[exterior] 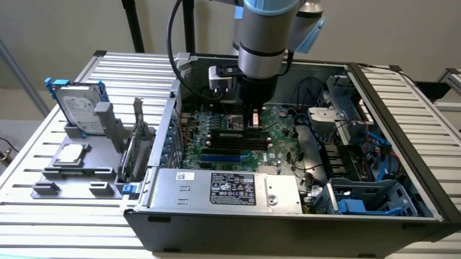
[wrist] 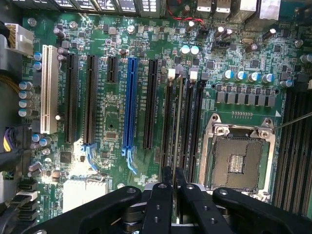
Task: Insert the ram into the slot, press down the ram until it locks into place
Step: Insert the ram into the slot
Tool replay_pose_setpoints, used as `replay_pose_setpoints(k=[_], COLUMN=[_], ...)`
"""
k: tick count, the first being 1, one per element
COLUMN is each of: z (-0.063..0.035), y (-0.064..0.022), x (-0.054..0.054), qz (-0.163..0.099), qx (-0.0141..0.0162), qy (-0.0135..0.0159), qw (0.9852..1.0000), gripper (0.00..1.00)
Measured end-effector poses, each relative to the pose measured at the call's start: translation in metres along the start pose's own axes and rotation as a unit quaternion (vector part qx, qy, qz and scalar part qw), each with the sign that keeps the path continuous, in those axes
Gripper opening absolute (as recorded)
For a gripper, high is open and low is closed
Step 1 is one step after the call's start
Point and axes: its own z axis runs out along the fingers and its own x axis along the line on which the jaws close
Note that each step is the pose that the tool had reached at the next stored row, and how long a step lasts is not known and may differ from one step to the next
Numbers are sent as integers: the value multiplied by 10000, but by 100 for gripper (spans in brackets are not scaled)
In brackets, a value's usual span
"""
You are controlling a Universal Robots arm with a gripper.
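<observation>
From the exterior view, the tool (exterior: 252,124) is down inside the open computer case (exterior: 216,221) on the desk (exterior: 43,216). It sits just above the memory slots (exterior: 234,141), with the case walls well apart around it.

In the wrist view, the fingers (wrist: 163,195) are narrow, pinching the ram (wrist: 178,122) edge-on along its slot between neighbouring black slots. I judge insertion is in hand, though I cannot tell whether it is seated. Pressing calls for a straight, square push, since the bare processor socket (wrist: 239,156) lies near.
</observation>
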Motion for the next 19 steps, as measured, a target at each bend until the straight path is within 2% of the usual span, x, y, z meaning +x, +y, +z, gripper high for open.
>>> replay_pose_setpoints(k=[19], z=[44], y=[0], x=[3], qz=[0], qx=[-1], qy=[16], qw=[10000], gripper=[13])
